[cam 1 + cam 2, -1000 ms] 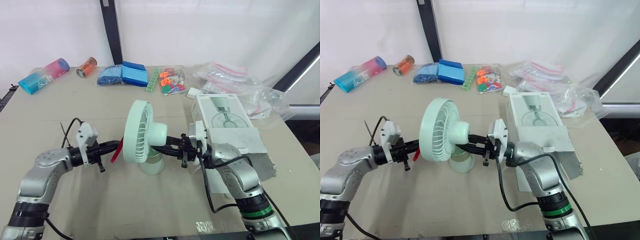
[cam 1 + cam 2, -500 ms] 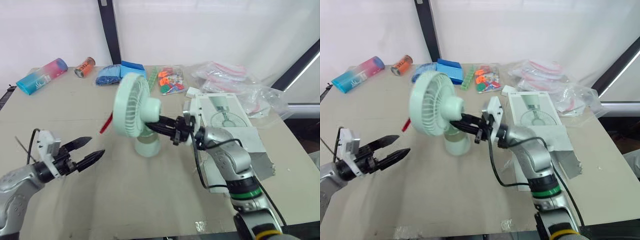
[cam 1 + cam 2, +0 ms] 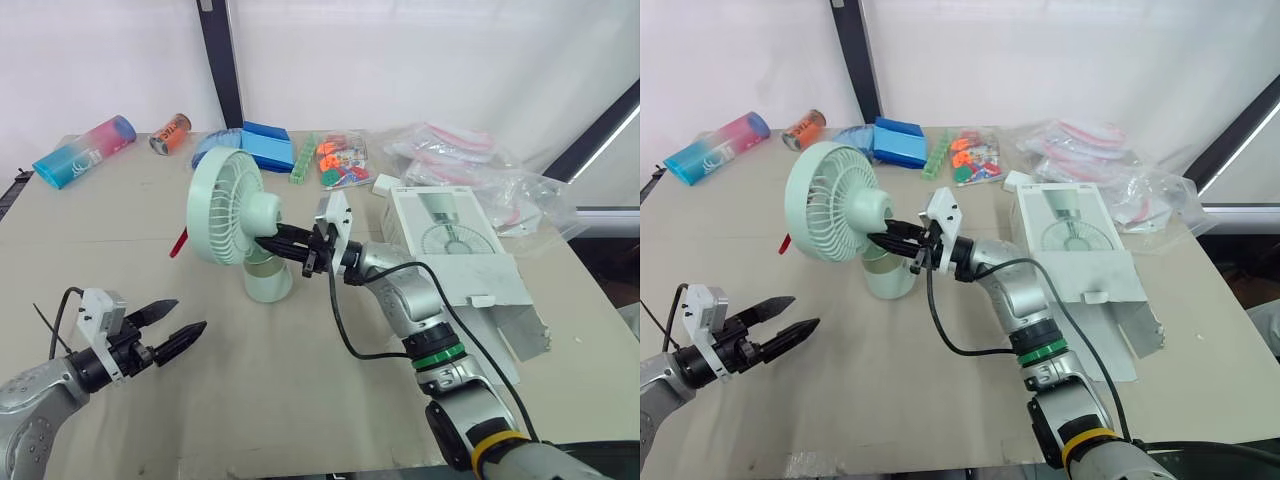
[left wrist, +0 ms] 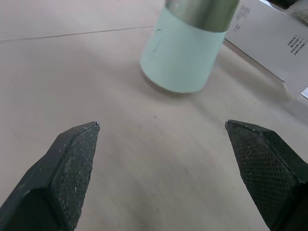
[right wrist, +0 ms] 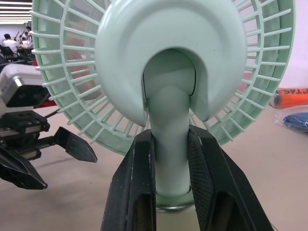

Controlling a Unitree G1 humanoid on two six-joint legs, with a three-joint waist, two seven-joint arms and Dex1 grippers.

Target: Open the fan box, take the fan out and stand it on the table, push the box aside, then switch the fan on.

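Your pale green plastic desk fan (image 3: 226, 208) is out and its base looks set on the beige table (image 3: 300, 400), left of the opened white cardboard fan box (image 3: 455, 245). Right gripper (image 3: 275, 243) pinches the fan's neck. Left gripper (image 3: 182, 318) is spread and empty. Still to do: let go, shove the box aside, switch on.

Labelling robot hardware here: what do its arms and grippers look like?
Silver-grey arm shells, black joints, black cables. The left gripper and right gripper each have two black, pointed fingers with knurled pads behind a white wrist block. The right arm wears a green ring and a yellow ring.
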